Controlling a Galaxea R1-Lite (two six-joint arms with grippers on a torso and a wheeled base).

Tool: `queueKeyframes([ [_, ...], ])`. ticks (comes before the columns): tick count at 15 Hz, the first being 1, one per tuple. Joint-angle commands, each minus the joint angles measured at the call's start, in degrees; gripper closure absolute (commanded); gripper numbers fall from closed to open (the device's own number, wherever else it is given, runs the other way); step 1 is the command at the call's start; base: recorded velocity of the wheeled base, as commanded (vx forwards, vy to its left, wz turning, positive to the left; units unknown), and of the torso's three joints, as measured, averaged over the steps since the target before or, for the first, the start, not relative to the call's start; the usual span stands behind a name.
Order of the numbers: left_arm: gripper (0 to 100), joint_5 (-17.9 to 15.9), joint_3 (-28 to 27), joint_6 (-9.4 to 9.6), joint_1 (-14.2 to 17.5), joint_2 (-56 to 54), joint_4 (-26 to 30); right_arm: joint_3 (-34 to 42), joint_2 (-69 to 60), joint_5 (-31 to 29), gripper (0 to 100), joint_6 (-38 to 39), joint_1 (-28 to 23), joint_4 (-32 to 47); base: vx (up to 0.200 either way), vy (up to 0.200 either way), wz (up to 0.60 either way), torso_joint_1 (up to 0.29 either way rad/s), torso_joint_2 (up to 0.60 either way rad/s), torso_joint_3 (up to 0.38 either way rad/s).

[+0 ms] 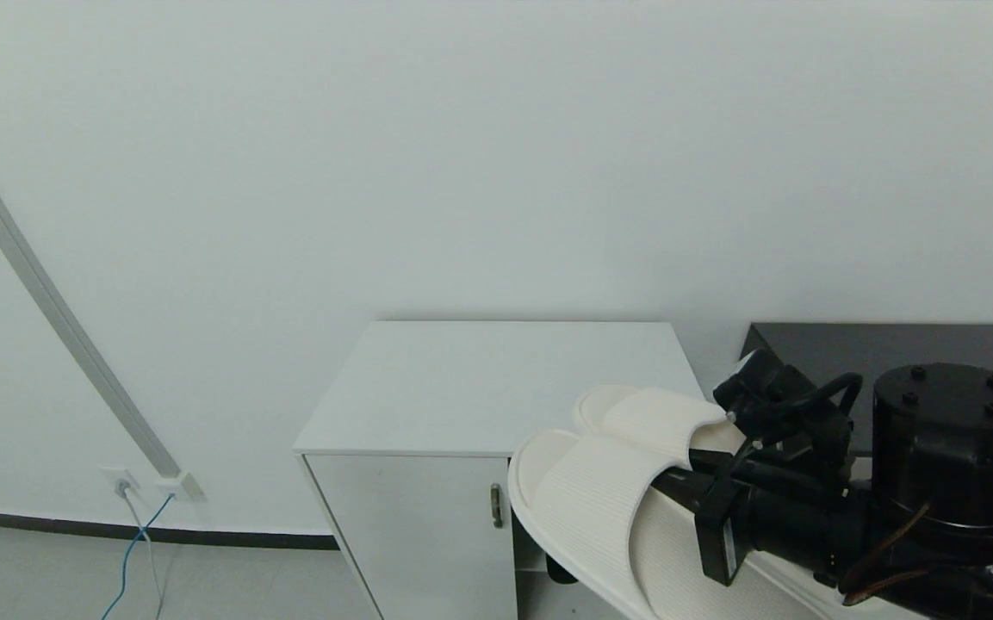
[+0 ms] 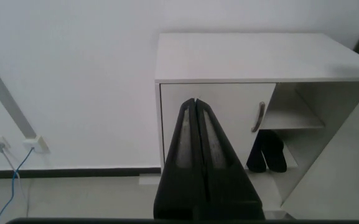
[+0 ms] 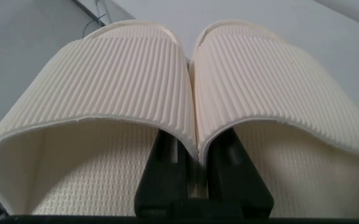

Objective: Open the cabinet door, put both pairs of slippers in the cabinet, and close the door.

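Slippers point(image 1: 599, 508), light and floppy, look safest pinched together by their inner strap edges, as the clenched right gripper point(image 3: 195, 158) holds them; left gripper point(image 2: 195, 107) closed, empty.

Matte black right arm point(image 1: 789, 517), round housings and cabling.
Its squat cylindrical joint cap point(image 1: 948, 439) bore four screws; a black cable point(image 1: 836, 386) looped nearby, a thin brown wire point(image 1: 888, 547) below; the left gripper point(image 2: 195, 102) was black, tapered.
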Motion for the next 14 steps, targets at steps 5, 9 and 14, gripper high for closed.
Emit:
queueKeyframes([
  [5, 100, 0.0, 0.0, -0.02, 0.1, 0.1, 0.0, 0.2, 0.2, 0.0, 100, 0.0, 0.6, 0.0, 0.0, 0.0, 0.0, 0.0, 0.0, 0.0],
  [9, 100, 0.0, 0.0, -0.02, 0.1, 0.1, 0.0, 0.4, 0.2, 0.0, 100, 0.0, 1.1, 0.0, 0.0, 0.0, 0.0, 0.0, 0.0, 0.0],
  [14, 100, 0.0, 0.0, -0.02, 0.1, 0.1, 0.0, 0.7, 0.3, 0.0, 100, -0.2, 1.2, 0.0, 0.0, 0.0, 0.0, 0.0, 0.0, 0.0],
])
